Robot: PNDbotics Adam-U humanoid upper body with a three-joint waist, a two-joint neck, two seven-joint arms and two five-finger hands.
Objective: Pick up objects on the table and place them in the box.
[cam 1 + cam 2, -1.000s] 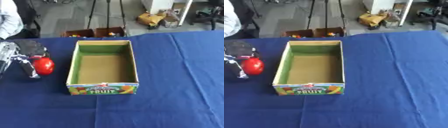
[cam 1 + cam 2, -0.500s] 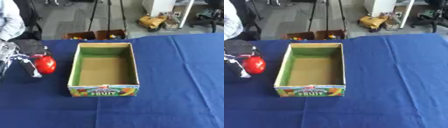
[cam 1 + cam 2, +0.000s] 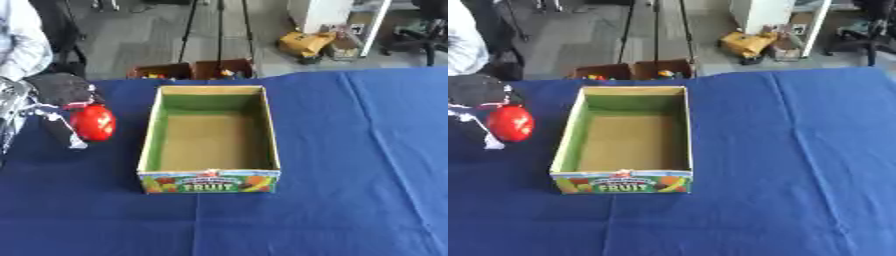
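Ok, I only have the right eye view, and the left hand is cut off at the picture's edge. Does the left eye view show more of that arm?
Observer: Yes. There a silver section of the arm shows left of the black left hand, which holds the red object.
Operator: Can you follow the arm further up?
Observer: No. The silver section runs out at the left edge, level with the far half of the box.

Left hand (image 3: 54, 107), seen just left of the box (image 3: 154, 131): a rounded black upper part, a silver metallic segment at the picture's left edge, slender dark fingers (image 3: 68, 135) with pale, whitish tips, and thin light lines, possibly cables, crossing the dark body.
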